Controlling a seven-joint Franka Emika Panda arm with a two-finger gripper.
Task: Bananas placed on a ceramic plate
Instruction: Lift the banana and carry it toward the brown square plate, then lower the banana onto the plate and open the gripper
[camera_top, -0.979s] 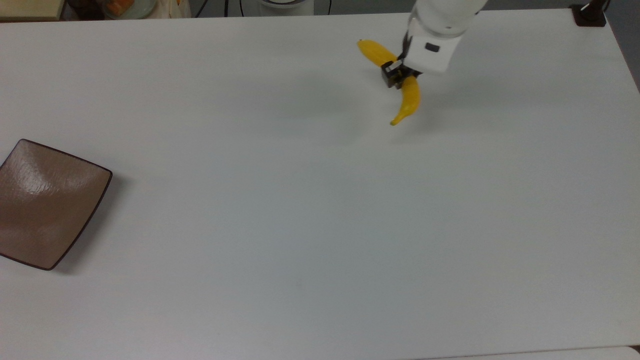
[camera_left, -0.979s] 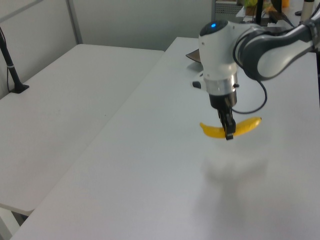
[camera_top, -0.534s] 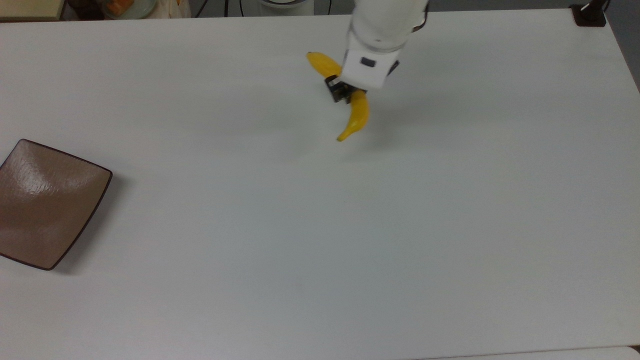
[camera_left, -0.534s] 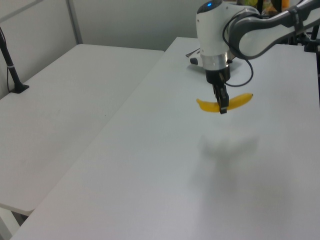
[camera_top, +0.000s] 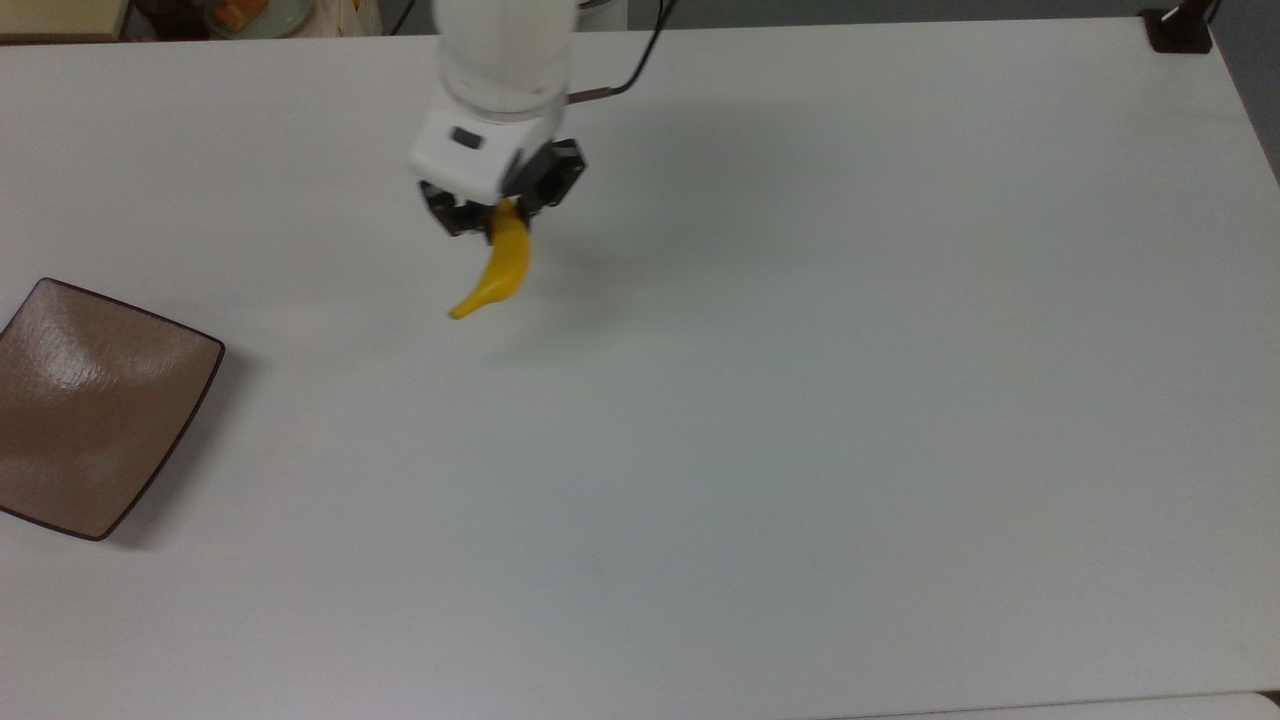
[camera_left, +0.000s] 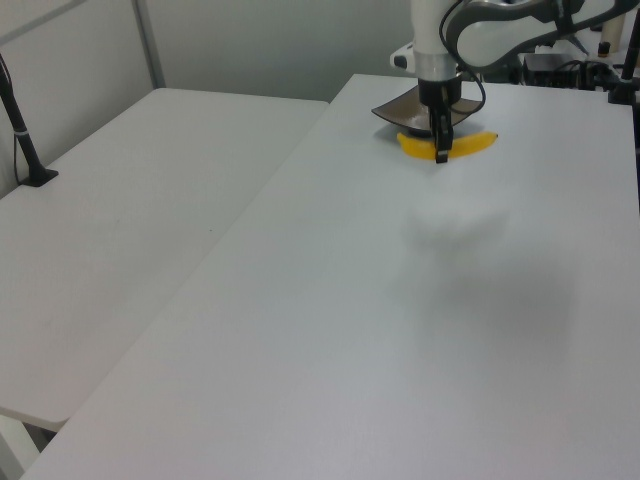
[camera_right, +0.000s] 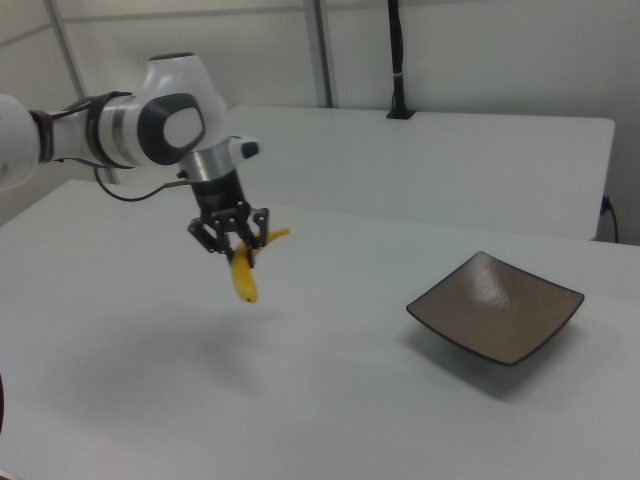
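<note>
Fingers of the gripper (camera_top: 497, 218) are squeezing the banana (camera_top: 497, 270) near the middle, holding the one yellow fruit up in the air above the white table (camera_top: 800, 400). The ceramic plate (camera_top: 90, 405) is sitting empty at the top view's left edge, well apart from the fruit.

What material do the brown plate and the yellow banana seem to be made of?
The plate looks like glazed ceramic: a glossy brown face with bright reflections, faint ripples and a thin dark rim. The banana, held in the gripper, is evenly bright yellow and smooth, without spots; it may be plastic, though real fruit cannot be ruled out.
</note>
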